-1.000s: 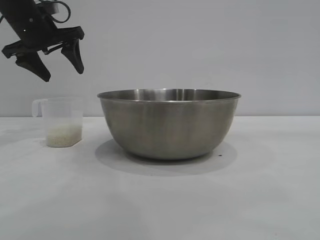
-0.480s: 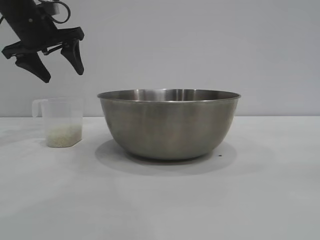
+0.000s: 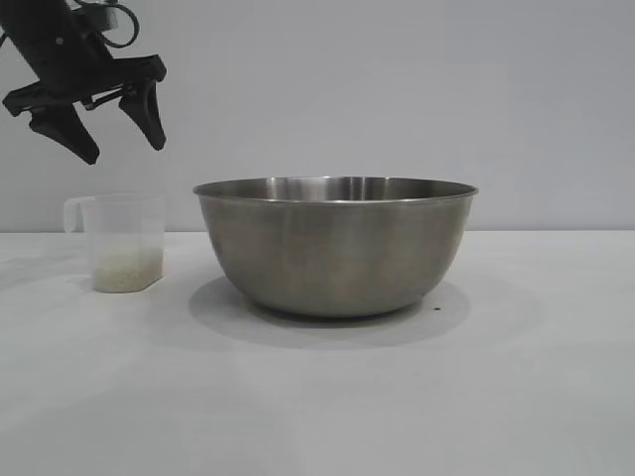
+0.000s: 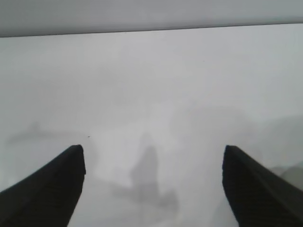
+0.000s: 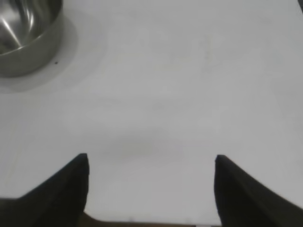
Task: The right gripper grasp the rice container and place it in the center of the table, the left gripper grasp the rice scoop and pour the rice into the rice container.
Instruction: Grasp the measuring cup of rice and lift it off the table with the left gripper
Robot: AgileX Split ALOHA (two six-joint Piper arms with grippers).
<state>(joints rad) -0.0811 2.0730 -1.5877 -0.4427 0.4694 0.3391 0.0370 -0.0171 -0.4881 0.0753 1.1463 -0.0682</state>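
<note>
Scoop (image 3: 124, 243): light, thin plastic, below my left gripper (image 3: 109, 124), fingers wide, empty; I take its handle. Right gripper (image 5: 151, 189): fingers wide, empty, bowl (image 5: 23, 35) well beyond; steel, slick.

The large round stainless-steel mixing bowl (image 3: 335, 246) stands on the plain flat white tabletop (image 3: 317, 397), about at its middle in the exterior view. To its left, apart from it, stands the small translucent plastic measuring cup (image 3: 121, 242), upright, with white rice grains (image 3: 126, 270) in its bottom. The black two-fingered left gripper (image 3: 111, 131) hangs above the cup, clear of it.
</note>
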